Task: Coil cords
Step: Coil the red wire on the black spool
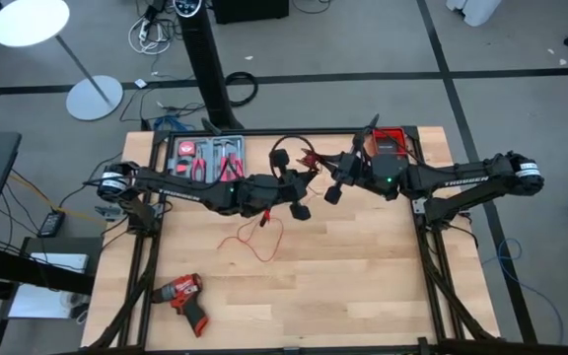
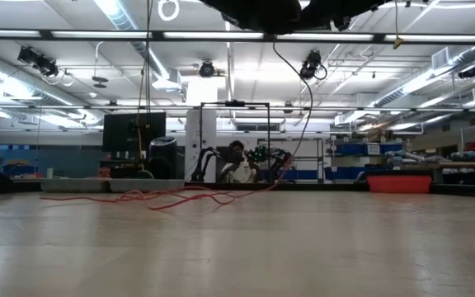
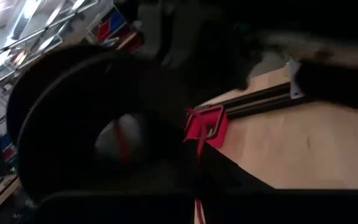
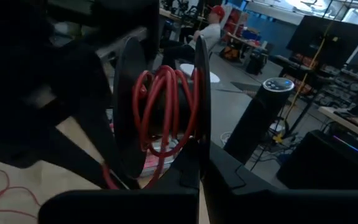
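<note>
A black spool [image 4: 166,106] with red cord [image 4: 163,99] wound between its two flanges hangs above the table's far middle. My right gripper [image 4: 199,186] is shut on it. The spool's flange [image 3: 67,124] fills the left wrist view. My left gripper [image 3: 196,205] sits close beside the spool, shut on the red cord [image 3: 198,155]. The cord's loose part [image 1: 254,239] lies in slack curves on the table [image 2: 163,196]. A black cord [image 1: 284,156] loops near the far edge, and in the low view the red cord hangs from above. My left gripper has the red cord [image 3: 197,186] running between its two fingers, close to the spool. The fingers themselves hide the place of contact. From there the cord drops slack to the table. My right gripper pinches the rim of one spool flange [image 4: 201,146] between its two fingers. The fingers come in about level from the table's right. The spool is clear of the table, with its flanges on edge.
A tray of red-handled hand tools [image 1: 207,158] stands at the far left and a red box [image 1: 390,138] at the far right. A red drill [image 1: 183,299] lies near the front left. The wooden top [image 1: 363,276] is bare toward the front right.
</note>
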Available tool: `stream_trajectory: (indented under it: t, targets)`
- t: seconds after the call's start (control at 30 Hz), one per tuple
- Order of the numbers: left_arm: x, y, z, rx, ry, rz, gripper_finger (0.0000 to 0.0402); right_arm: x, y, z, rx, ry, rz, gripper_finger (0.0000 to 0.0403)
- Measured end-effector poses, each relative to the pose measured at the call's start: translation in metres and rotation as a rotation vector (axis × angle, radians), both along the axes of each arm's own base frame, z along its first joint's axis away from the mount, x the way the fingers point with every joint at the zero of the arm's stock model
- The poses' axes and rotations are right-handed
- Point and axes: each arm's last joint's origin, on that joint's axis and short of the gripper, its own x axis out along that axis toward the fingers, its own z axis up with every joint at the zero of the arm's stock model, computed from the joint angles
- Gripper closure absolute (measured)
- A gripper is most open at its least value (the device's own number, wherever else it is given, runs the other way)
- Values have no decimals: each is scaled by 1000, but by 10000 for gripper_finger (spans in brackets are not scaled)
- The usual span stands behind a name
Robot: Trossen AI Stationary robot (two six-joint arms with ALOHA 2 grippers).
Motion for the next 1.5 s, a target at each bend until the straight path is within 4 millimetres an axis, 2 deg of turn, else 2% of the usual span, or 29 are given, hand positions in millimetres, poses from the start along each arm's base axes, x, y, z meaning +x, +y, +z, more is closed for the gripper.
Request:
stream_trajectory:
  t: [0.23, 0.33, 0.53, 0.7, 1.07, 1.3, 1.5]
  targets:
    - [-1, 2, -5, -40, 31, 9, 298, 0, 0, 1, 0, -8, 3, 403]
    - [-2, 2, -11, -78, 71, 18, 279, -2, 0, 3, -2, -20, -13, 403]
    - [-6, 2, -23, -162, 141, 47, 276, -8, 0, 10, -2, -50, -17, 403]
    - [-6, 0, -31, -251, 69, 0, 275, -12, 0, 12, -9, -51, -19, 403]
    - [-15, 3, -72, -343, -49, -74, 275, -19, 2, 20, -22, -87, -8, 403]
    - [-3, 13, -94, -367, -95, -54, 274, -18, 9, 22, -17, -113, 31, 403]
    - [0, 22, -97, -358, -111, -11, 274, -18, 12, 23, -15, -119, 40, 403]
